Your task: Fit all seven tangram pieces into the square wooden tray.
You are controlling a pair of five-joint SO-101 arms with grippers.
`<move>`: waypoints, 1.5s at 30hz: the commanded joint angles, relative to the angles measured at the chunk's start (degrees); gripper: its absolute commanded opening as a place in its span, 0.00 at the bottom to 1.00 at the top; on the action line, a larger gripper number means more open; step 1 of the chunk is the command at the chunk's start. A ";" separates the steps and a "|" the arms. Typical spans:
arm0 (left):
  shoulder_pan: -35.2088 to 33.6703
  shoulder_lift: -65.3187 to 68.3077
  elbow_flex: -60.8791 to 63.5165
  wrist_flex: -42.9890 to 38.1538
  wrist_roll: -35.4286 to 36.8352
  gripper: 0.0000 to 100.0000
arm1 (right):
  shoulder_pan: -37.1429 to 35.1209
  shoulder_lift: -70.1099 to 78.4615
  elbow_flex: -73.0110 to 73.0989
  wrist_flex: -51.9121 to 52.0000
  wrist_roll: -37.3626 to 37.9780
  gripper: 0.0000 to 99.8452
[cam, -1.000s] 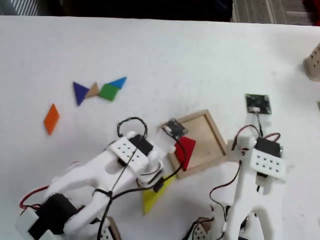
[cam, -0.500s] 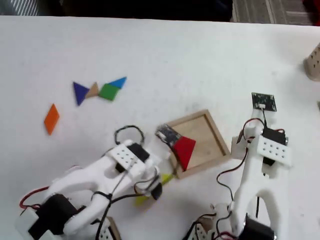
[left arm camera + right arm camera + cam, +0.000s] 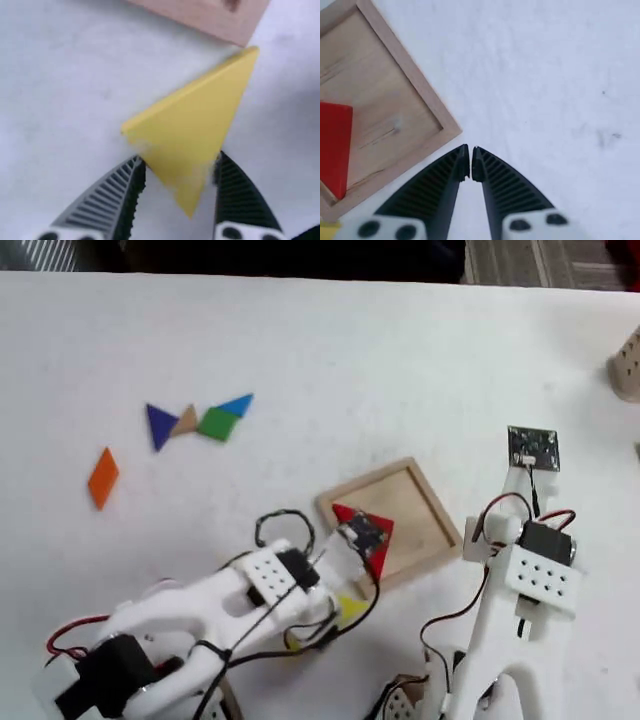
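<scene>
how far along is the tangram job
Early. Done: the red triangle lies in the tray. In hand: the left gripper has its fingers on the yellow triangle, just outside the tray. Left: orange, purple, tan, green and blue pieces lie loose on the table. The right gripper is shut and empty.

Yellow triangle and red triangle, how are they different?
The yellow triangle is outside the tray, near its edge. The red triangle lies inside the tray. The left hand grips the yellow triangle, while no hand holds the red triangle. Both are flat triangles.
</scene>
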 commanded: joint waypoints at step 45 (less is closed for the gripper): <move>-27.56 -0.04 -16.09 -5.71 -48.62 0.22 | -1.01 -1.01 0.44 0.04 0.09 0.02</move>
